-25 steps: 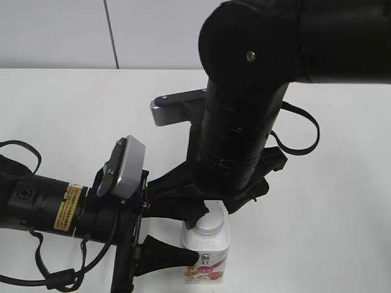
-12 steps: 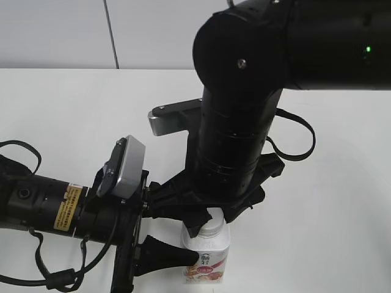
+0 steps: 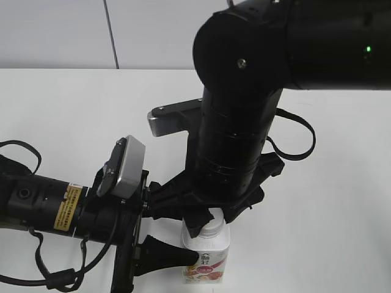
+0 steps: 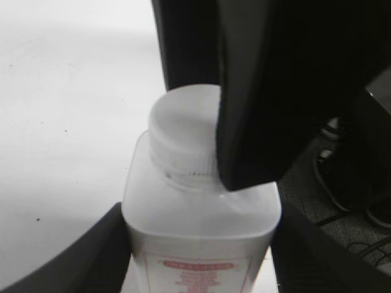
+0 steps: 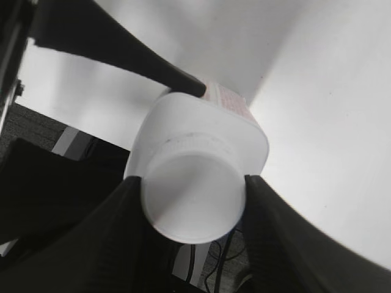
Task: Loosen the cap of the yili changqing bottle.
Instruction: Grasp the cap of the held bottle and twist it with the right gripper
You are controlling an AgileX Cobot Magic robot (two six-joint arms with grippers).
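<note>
- Exterior view: the bottle [image 3: 206, 256] stands upright near the counter's front edge. Your left gripper [image 3: 183, 241] pinches its body from the side; your right gripper [image 3: 211, 220] hangs over the cap [image 3: 211, 229]. Keep the bottle vertical as you twist.
- Left wrist view: fingers [image 4: 98, 256] press both bottle flanks. Hold firm so the body cannot turn.
- Right wrist view: jaws pinch the cap [image 5: 192, 195] on opposite sides. Rotate about its axis; don't pull sideways.

White table [image 3: 73, 110]; pale wall [image 3: 55, 30] behind, perhaps panelled.
</note>
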